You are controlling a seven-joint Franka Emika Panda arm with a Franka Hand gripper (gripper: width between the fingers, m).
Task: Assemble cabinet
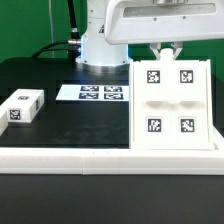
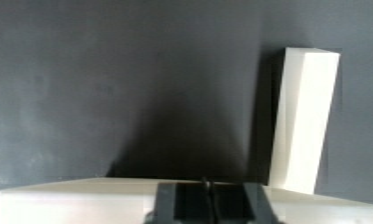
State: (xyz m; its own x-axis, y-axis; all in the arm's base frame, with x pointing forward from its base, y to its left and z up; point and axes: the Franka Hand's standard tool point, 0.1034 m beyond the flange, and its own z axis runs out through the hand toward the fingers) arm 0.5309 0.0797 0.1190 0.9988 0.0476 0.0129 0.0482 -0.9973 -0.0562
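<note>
Apparently the work is at an early step: the body [image 1: 168,100] sits at about 3 o'clock on the counter [image 1: 70,125], its lower edge just beside or against the rail [image 1: 100,157] that runs along 6 o'clock. The small panel [image 1: 21,105] lies well apart at 9 o'clock, not yet joined. The marker board [image 1: 62,92] lies toward 12 o'clock.

The claw [image 1: 165,52] is at the body's top edge, at roughly 1 o'clock. In the wrist view the claw [image 2: 204,203] shows as a dark strip set into a white surface, probably the body [image 2: 76,200], but I cannot tell whether it is gripping that edge, merely closed, or slightly parted.

My reading is that the body is not being seated against the rail just now. The next move probably calls for opening the claw.

The body's tagged face stands upright toward the exterior camera, and its slightly longer side runs up from the counter. A long white bar [image 2: 304,120] shows in the wrist view; which part it is I cannot tell
</note>
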